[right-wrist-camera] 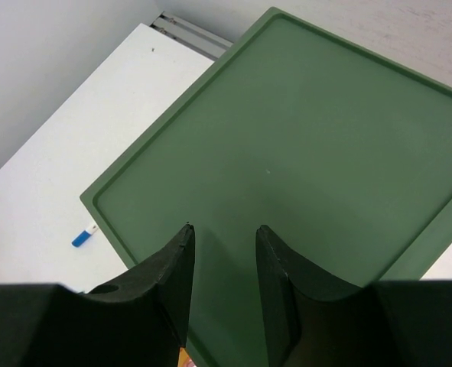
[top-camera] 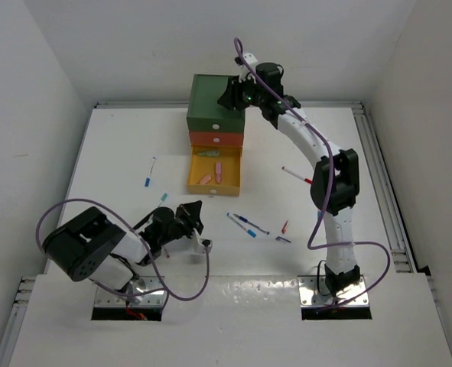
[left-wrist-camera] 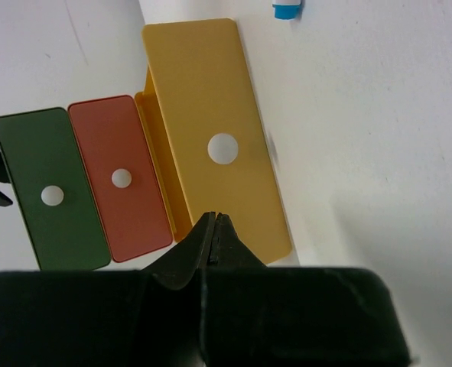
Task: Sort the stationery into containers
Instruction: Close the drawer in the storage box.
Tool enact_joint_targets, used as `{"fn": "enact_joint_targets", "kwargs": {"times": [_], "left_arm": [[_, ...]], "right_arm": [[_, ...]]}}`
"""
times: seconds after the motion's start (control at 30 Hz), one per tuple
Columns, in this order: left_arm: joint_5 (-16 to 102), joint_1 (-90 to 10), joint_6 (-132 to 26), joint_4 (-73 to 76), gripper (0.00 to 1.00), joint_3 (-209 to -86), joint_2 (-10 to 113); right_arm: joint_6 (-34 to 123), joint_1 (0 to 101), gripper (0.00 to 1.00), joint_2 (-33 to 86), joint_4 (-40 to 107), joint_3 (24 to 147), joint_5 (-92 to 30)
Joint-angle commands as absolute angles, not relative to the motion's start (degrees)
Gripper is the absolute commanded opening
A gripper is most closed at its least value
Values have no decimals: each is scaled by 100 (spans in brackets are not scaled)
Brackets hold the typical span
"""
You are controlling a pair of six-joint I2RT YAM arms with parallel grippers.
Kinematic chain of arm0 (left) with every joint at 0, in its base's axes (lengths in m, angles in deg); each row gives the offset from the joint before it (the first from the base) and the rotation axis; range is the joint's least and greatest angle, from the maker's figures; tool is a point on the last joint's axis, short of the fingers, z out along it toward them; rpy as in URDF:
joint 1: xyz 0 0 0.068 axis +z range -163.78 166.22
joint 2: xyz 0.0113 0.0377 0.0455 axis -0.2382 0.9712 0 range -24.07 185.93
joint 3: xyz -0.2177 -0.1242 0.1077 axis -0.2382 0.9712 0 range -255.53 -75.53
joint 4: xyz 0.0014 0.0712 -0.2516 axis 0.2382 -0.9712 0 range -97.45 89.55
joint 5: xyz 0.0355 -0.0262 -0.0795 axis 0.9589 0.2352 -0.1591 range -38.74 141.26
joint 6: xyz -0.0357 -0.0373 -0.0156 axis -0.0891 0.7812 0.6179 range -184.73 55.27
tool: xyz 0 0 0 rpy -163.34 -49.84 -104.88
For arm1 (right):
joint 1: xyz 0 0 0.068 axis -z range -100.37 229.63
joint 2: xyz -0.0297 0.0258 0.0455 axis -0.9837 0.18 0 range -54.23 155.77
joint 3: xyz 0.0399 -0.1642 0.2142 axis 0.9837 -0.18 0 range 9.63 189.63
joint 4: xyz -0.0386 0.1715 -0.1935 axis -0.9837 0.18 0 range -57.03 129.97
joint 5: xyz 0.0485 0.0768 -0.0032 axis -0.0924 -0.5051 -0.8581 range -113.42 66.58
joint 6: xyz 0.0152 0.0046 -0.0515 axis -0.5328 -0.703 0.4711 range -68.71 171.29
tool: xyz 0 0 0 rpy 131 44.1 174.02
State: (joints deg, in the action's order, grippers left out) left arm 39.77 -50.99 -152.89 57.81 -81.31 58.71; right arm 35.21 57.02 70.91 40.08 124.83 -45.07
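From above, the left hand (top-camera: 189,217) is shut and empty, low over the table (top-camera: 118,153). Two blue-tipped pens (top-camera: 247,225) lie just to its right, slanting, far nearer it than the right hand (top-camera: 230,93), which hovers over the cabinet (top-camera: 214,103).

Left wrist: the pinched fingers face the open yellow drawer (left-wrist-camera: 210,115).

Right wrist: the fingers stand half apart, holding nothing, above the green top (right-wrist-camera: 310,130).

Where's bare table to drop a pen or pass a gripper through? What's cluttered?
Bare: back-left corner, between the left wall and the cabinet; also the strip between the right arm and the side rail. Crowded: in front of the open yellow drawer, where pens lie beside the left gripper.
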Motion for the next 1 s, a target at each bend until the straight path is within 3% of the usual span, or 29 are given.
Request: {"fn": "enact_joint_targets", "kwargs": {"times": [0.0, 0.97], "left_arm": [[3886, -5105, -15148, 6336, 0, -8326, 6232], [4466, -4613, -14524, 6908, 0, -10787, 8772]], "right_arm": [[3459, 5722, 37, 7137, 3859, 12574, -4645], [3547, 5722, 27, 7137, 4228, 12266, -5040]]}}
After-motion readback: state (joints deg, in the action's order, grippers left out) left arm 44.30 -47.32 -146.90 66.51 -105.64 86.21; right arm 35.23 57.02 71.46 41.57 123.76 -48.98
